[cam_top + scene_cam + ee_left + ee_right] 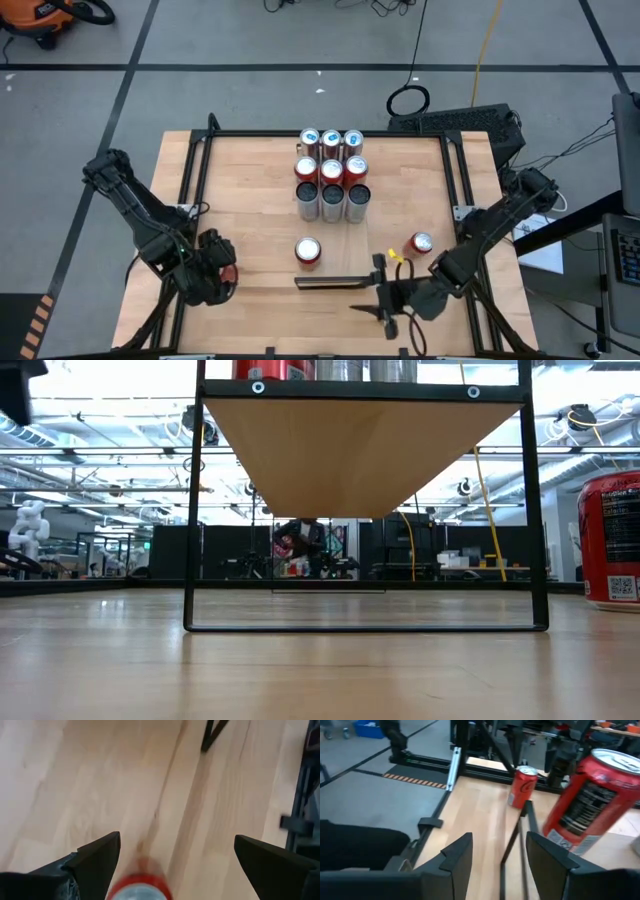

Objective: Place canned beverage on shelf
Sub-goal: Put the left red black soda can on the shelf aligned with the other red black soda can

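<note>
Can [307,251] sits lower middle of the table, rigid, slick, probably full and heavyish, so grab mid-body; left gripper [175,865] wide open and empty, right gripper [498,855] partly open, most likely holding something.

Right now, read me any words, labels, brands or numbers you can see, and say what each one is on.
No text can be read here.
Red can, low view: white print and a square code, too small.
Tilted red can, right wrist view: label print blurred.
Farther red can, same view: white script blurred.
</note>
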Robot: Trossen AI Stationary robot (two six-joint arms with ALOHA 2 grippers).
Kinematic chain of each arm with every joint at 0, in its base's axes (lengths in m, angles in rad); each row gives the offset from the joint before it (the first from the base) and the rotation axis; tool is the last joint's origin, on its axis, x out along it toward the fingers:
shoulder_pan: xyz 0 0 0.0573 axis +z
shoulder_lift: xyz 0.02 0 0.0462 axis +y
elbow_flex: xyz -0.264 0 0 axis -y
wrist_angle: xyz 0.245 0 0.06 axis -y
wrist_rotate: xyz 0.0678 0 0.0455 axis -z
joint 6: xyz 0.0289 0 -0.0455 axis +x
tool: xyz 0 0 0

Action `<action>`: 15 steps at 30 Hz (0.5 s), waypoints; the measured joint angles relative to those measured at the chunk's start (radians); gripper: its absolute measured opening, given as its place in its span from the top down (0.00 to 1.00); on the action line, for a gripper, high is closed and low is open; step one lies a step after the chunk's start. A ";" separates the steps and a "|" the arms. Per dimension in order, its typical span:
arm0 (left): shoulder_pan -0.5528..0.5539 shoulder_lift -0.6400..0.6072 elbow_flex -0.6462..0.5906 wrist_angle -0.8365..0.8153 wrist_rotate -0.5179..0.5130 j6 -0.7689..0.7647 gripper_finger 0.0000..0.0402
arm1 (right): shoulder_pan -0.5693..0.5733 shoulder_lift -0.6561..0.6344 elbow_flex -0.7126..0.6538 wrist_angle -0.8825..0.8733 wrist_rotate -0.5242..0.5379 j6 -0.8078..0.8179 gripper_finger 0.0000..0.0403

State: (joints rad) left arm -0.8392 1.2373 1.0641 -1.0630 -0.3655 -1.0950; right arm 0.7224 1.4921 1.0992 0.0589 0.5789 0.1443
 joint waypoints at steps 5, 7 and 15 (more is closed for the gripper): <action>0.002 0.003 0.000 -0.071 0.108 -0.077 0.03 | 0.034 0.000 0.000 -0.003 0.000 -0.029 0.60; 0.003 0.005 0.000 -0.102 0.148 -0.109 0.03 | 0.040 0.000 0.000 -0.004 0.000 -0.049 0.60; 0.003 0.008 -0.001 -0.165 0.201 -0.140 0.03 | 0.043 0.000 0.000 -0.012 -0.002 -0.088 0.60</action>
State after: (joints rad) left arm -0.8364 1.2450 1.0630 -1.2279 -0.1650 -1.2346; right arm 0.7658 1.4921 1.0992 0.0473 0.5774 0.0559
